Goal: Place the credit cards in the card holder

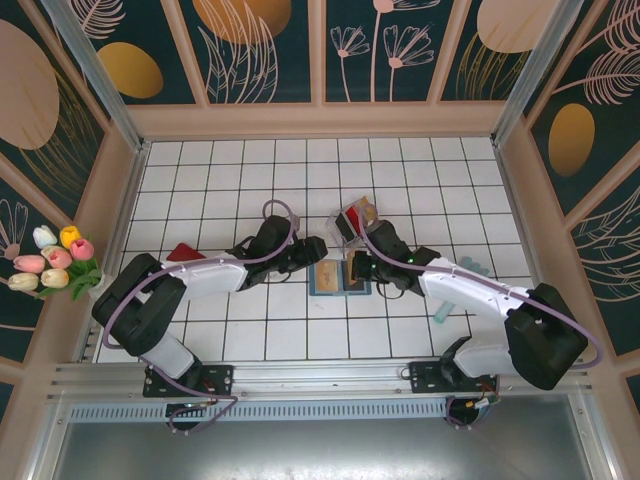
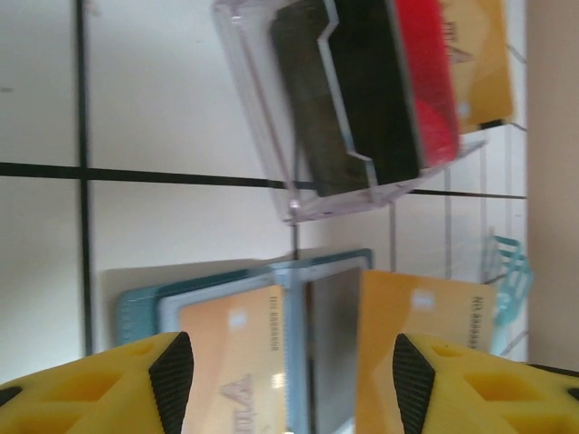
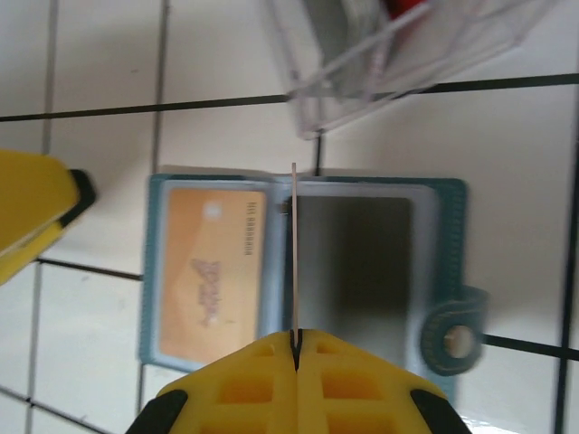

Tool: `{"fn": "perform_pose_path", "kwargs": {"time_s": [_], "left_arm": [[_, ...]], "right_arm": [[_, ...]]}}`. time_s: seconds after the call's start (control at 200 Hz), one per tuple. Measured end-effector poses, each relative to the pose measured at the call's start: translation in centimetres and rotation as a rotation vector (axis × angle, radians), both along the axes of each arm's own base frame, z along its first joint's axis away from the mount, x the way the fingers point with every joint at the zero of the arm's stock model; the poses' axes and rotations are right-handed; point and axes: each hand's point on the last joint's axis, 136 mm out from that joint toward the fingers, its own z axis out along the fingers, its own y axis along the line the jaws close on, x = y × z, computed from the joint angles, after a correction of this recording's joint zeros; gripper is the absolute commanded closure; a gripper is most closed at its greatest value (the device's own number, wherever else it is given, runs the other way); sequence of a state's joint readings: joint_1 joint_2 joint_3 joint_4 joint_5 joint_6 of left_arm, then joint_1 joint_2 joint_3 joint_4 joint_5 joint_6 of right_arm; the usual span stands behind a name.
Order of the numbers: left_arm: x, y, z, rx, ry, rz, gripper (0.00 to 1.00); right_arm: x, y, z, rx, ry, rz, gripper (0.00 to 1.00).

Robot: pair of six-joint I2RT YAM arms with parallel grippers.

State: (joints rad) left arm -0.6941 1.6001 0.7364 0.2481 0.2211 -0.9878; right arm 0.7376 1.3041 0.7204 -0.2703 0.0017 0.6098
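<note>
Two arms meet over the table (image 1: 220,180). The card holder (image 3: 362,271) lies open beside a clear rack (image 3: 362,54), one tan card (image 3: 213,271) already pocketed. Right arm (image 1: 470,290) jaws pinch a second card (image 2: 425,353) edge-down, apparently for slotting; left arm (image 1: 205,272) jaws stand apart, probably to steady the holder.

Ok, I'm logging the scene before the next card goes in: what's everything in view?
card holder: one, teal, open on the tiles mid-table
slotted card: one, tan, in one holder pocket
held card: one, tan, on edge above the holder's fold
clear rack: one, transparent, just beyond the holder
rack cards: three, black, red, tan, standing in the rack
red flat piece: one, tiles beside the left arm
teal item: one, tiles by the right arm
tulips: one bunch, pink, white, yellow, left wall
left claw: yellow, open, at the holder
right claw: yellow, shut on the held card
</note>
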Motion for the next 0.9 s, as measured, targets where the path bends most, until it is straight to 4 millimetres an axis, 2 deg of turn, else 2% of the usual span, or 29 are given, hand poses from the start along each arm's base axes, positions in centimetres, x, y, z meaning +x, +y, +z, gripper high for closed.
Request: {"fn": "perform_pose_path", "kwargs": {"time_s": [0.135,0.285,0.901], "left_arm": [[-0.3,0.7,-0.8,0.046,0.012,0.004,0.37],[-0.4,0.7,-1.2,0.052,0.023,0.0,0.37],[-1.6,0.5,-3.4,0.087,0.08,-0.037,0.41]], "right_arm": [[-0.1,-1.3,-0.9,-0.055,0.001,-0.033,1.0],[-0.3,-1.7,-1.4,-0.069,0.009,-0.045,1.0],[-0.1,-3.1,-1.2,-0.12,-0.013,-0.088,1.0]]}}
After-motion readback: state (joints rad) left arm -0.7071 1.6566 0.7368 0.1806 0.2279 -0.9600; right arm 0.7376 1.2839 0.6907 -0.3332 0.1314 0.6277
